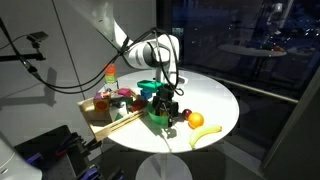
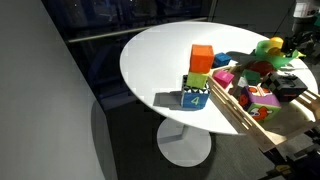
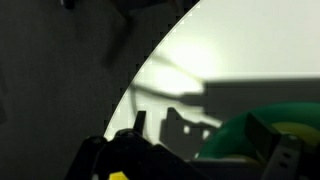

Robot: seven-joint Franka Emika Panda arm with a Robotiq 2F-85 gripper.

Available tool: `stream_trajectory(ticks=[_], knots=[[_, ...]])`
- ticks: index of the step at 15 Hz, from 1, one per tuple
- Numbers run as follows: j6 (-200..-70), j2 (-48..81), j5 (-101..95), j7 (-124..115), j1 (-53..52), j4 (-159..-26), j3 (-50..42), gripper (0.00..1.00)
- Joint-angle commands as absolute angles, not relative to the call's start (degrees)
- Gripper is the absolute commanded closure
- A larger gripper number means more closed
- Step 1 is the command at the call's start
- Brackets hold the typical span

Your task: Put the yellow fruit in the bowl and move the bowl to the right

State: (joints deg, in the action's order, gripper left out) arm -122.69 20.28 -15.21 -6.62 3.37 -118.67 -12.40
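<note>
The green bowl (image 1: pixel 158 115) stands on the round white table (image 1: pixel 215 95), beside the wooden tray. My gripper (image 1: pixel 166 101) hangs right over the bowl. In the wrist view its jaws (image 3: pixel 205 148) are spread wide with nothing between them, and one finger is over the bowl's rim (image 3: pixel 240 140). A yellowish patch (image 3: pixel 300 128) shows inside the bowl. I cannot tell whether it is the yellow fruit, which shows clearly in an exterior view. The bowl is visible in the exterior view with the blocks.
An orange fruit (image 1: pixel 196 120) and a banana (image 1: pixel 206 134) lie next to the bowl. A wooden tray of toys (image 1: pixel 108 106) sits on the table's edge and also shows in an exterior view (image 2: pixel 262 92). A stack of coloured blocks (image 2: pixel 199 78) stands nearby.
</note>
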Motion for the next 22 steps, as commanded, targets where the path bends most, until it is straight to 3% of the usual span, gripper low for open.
stream_trajectory(ticks=[1,22], knots=[[-123.9,17.0,-17.1,-4.9,4.3,-122.2,-11.5,0.0],[-126.6,2.3,-10.1,10.9,6.0,-130.7,-8.1,0.0]])
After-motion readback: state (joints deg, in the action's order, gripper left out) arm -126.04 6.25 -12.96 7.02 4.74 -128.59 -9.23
